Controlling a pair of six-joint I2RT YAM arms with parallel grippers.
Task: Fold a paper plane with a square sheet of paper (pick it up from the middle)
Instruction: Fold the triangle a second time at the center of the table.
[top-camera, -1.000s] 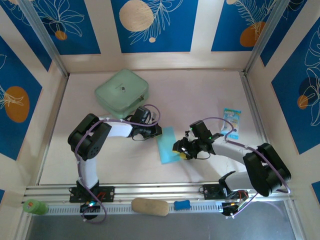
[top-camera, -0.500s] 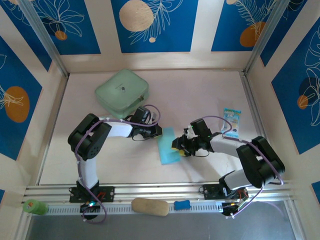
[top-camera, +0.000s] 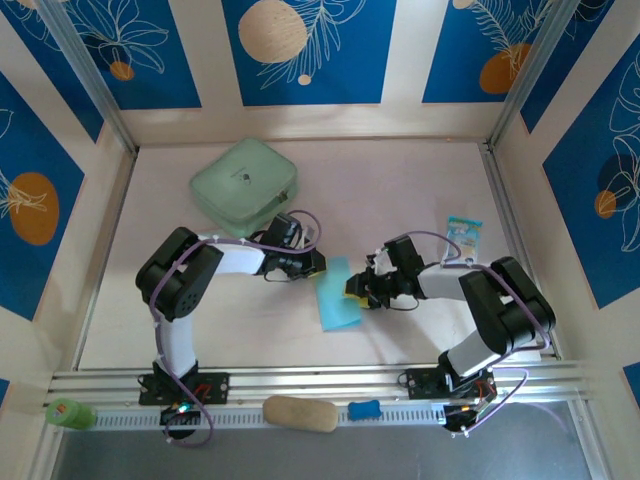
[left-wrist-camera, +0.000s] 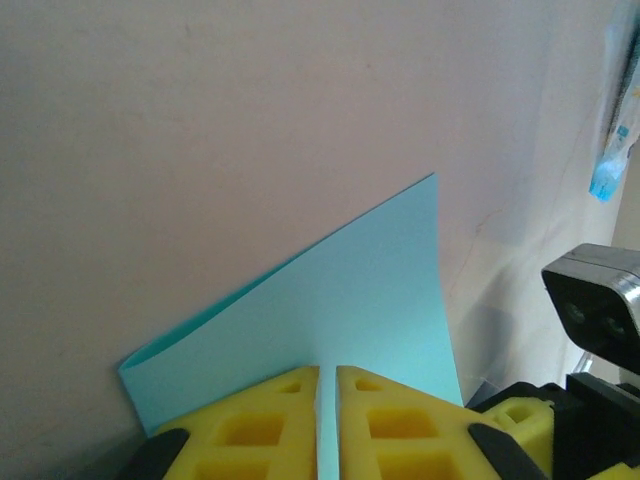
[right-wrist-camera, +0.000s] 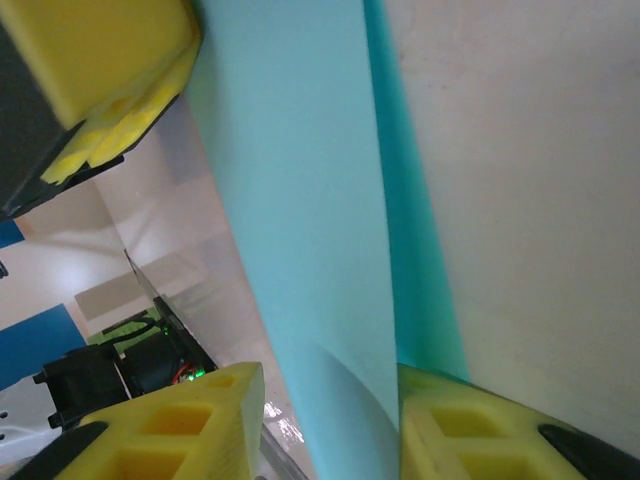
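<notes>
Our right end effector (top-camera: 354, 292) has crept onto the square sheet of paper (top-camera: 337, 302), half-open astride it; left end effector (top-camera: 319, 265) narrow; we judge creasing underway.

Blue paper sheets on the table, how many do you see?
1: the folded sheet lies between the left gripper and right gripper; another beneath it could be hidden.

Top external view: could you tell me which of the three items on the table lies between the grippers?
The cyan-blue paper; the mint-green case sits back left, the printed packet off right.
</notes>
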